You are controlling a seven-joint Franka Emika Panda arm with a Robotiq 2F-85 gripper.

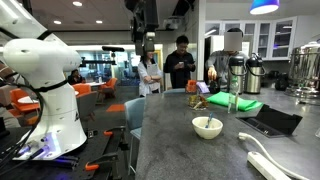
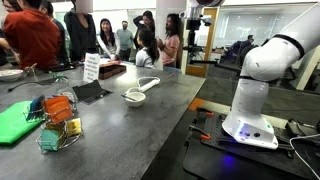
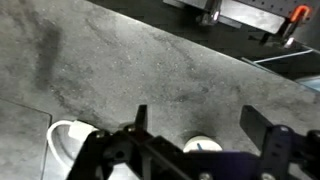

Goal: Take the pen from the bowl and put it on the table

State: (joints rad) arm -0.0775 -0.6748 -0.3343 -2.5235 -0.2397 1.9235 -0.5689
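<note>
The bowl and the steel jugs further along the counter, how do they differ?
The bowl is low, wide, open-topped and cream-white; the steel jugs are tall, narrow and shiny. The bowl sits alone; the steel jugs stand side by side at the far end. Both rest upright on the dark grey table.
</note>
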